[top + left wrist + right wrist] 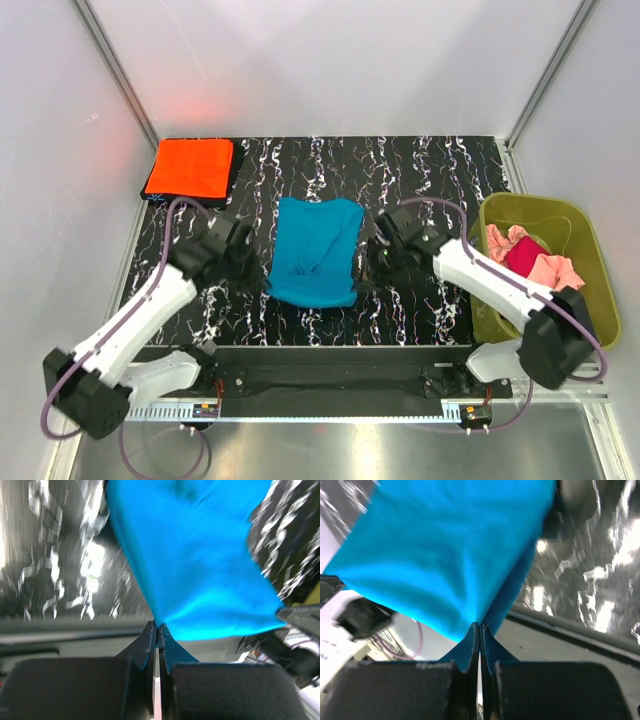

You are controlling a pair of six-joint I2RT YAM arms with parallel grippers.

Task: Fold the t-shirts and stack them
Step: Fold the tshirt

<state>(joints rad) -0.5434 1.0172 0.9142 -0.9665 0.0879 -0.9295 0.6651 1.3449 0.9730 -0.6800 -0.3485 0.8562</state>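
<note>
Both grippers clamped on the teal-blue t-shirt (315, 250), mid-way across the black marbled table (430, 180)

Far-left corner: folded orange t-shirt (190, 167). The left gripper (156, 626) has its fingers pressed together on one corner of the teal cloth; the right gripper (480, 626) pinches the opposite edge the same way. Far right: olive-green bin (598, 270) holding the pink and magenta-red t-shirts (527, 253).
</note>
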